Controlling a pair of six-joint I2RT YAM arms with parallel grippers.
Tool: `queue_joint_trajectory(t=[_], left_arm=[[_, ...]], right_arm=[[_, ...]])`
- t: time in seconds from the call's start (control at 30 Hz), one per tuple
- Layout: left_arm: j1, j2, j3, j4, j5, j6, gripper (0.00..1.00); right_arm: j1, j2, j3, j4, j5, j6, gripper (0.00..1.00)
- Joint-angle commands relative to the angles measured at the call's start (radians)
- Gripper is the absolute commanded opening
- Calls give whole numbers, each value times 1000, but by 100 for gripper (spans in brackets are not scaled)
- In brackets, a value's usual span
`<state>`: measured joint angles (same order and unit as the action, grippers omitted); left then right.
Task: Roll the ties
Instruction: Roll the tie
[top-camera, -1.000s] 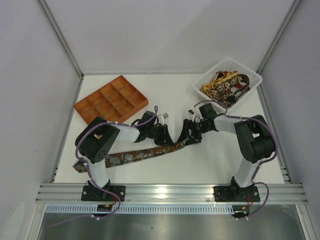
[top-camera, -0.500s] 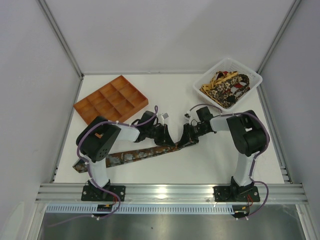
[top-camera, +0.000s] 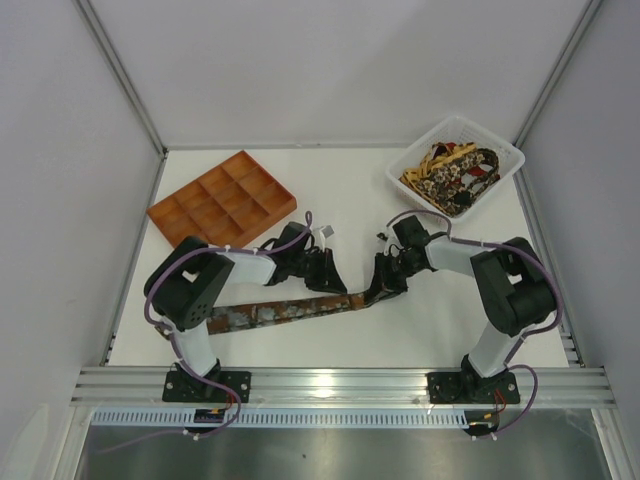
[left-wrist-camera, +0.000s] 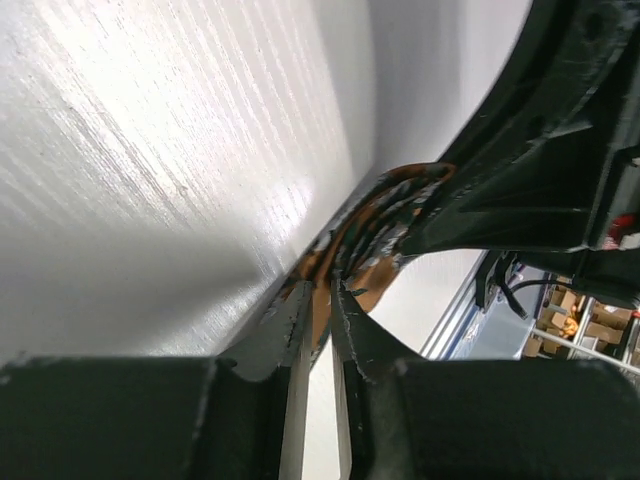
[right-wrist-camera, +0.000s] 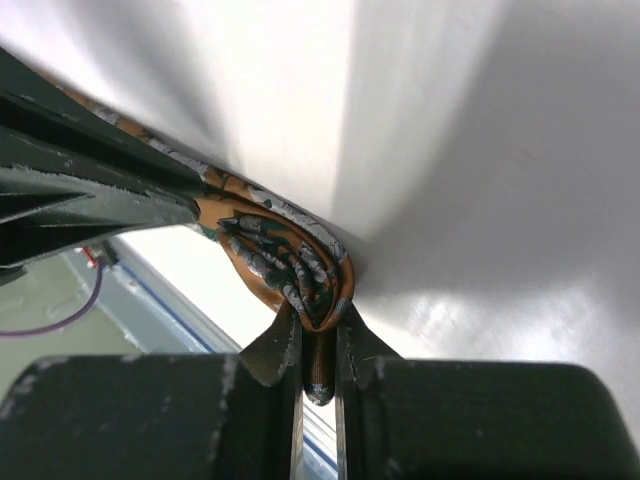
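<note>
One tie (top-camera: 270, 312), patterned in rust-orange and dark tones, lies stretched across the near part of the table. Its right end is curled into a small roll. In the right wrist view my right gripper (right-wrist-camera: 318, 322) is shut on that roll (right-wrist-camera: 292, 266), with a fold of the fabric squeezed between its fingers. The left gripper (left-wrist-camera: 320, 292) pinches the same tie (left-wrist-camera: 378, 280) just left of the roll, its jaws close together on the cloth. From above, the left gripper (top-camera: 338, 283) and the right gripper (top-camera: 378, 292) sit side by side. More ties (top-camera: 452, 172) are heaped in the basket.
A white basket (top-camera: 505, 155) stands at the back right. An orange compartment tray (top-camera: 222, 200) sits at the back left. White walls enclose the table on three sides, and an aluminium rail (top-camera: 340, 383) runs along the near edge.
The right gripper has shut on the curled end of the tie and dropped toward the table. The tie's right end has shifted slightly toward the near edge and now lies lower and straighter.
</note>
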<state>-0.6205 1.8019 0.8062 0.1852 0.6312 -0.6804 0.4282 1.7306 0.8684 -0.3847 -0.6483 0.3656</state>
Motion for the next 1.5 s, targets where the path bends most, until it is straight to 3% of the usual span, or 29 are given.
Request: queue_joint_trajectory(t=[0.0,0.2,0.33,0.73,1.07,1.27,1.4,1.47], left_arm=[[-21,36,37,28,8,-4,18],[-76,1,36,95,-14,-59,17],[-88,-39,14,141,-27,-99,18],[-168,76,73,270,33,-182,17],[-166,172,93,238,22,-154,15],[-157,192,103,240,27,-156,15],[-150,195,110,229,27,-148,15],[-148,197,110,227,27,-150,15]], right_arm=[[6,-57,-11,-117,154,36,0],[11,-108,6,-259,369,55,0],[3,-138,0,-299,420,64,0],[-23,-161,-16,-249,323,44,0],[-51,-166,-39,-175,200,29,3],[-57,-158,-49,-158,174,27,10],[-62,-166,-78,-106,109,41,39],[-65,-171,-94,-65,76,56,45]])
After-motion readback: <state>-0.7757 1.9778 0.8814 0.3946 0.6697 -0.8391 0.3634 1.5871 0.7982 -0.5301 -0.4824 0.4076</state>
